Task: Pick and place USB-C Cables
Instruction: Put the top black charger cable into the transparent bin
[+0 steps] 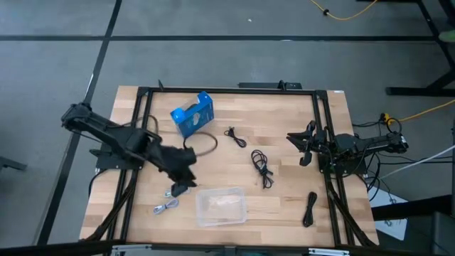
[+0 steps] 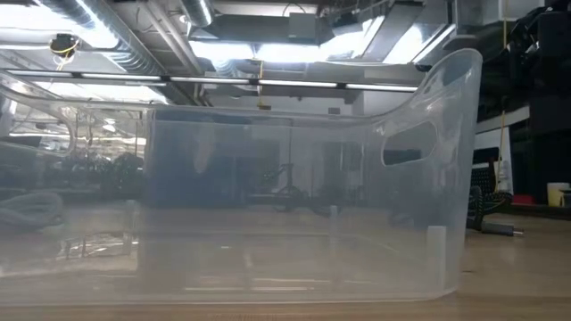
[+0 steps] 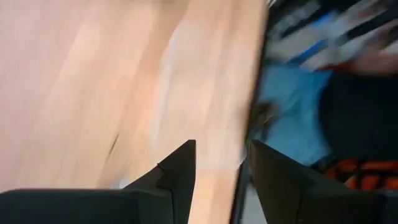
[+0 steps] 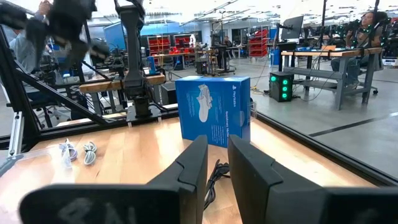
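Three black USB-C cables lie on the wood: one (image 1: 234, 136) near the blue box (image 1: 193, 114), one (image 1: 261, 168) mid-table, one (image 1: 310, 209) at the near right. Two light grey cables lie near left, one (image 1: 173, 191) right under my left gripper (image 1: 182, 185), the other (image 1: 165, 208) nearer the edge. My left gripper (image 3: 222, 158) is open over a light grey cable, with nothing between its fingers. My right gripper (image 1: 300, 146) waits at the right side, its fingers (image 4: 217, 155) a narrow gap apart, pointing toward the blue box (image 4: 214, 115).
A clear plastic tray (image 1: 222, 205) sits at the near middle edge and fills the low view (image 2: 446, 178). A dark loop (image 1: 207, 142) lies beside the left arm. A black frame rail (image 1: 227, 90) runs around the table. People sit at benches in the room behind.
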`<state>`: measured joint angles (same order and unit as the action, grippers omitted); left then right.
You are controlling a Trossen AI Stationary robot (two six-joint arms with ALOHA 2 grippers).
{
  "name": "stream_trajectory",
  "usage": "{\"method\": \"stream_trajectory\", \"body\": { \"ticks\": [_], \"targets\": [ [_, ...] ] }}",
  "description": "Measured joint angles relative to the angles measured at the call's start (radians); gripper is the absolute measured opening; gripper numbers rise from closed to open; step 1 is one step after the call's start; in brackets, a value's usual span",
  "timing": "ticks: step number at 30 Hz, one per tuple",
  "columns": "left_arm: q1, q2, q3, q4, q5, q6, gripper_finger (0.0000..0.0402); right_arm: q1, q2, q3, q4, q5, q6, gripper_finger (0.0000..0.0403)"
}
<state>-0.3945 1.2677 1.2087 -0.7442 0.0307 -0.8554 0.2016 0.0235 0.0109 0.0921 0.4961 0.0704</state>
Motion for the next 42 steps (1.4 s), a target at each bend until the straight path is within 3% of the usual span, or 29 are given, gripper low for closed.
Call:
{"method": "stream_trajectory", "body": {
  "ticks": [6,11,23,34,38,42],
  "targets": [
    [-0.070,0.080,0.000,-0.223,0.024,-0.210,0.0143,0.000,0.000,0.000,0.000,0.000,0.000,0.0068],
    [-0.132,0.137,0.000,-0.267,-0.010,-0.286,0.0143,0.000,0.000,0.000,0.000,0.000,0.000,0.0068],
    [-0.285,0.247,0.000,-0.260,-0.197,-0.296,0.0143,0.000,0.000,0.000,0.001,0.000,0.000,0.0068],
    [-0.322,0.279,-0.001,-0.264,-0.294,-0.282,0.0143,0.000,0.000,0.000,0.017,-0.001,0.003,0.0068],
    [-0.321,0.278,-0.003,-0.265,-0.302,-0.230,0.0143,0.000,0.001,0.000,0.116,-0.016,0.026,0.0068],
    [-0.321,0.278,-0.003,-0.265,-0.303,-0.227,0.0143,0.000,0.001,0.000,0.292,-0.120,0.024,0.0068]
  ]
}}
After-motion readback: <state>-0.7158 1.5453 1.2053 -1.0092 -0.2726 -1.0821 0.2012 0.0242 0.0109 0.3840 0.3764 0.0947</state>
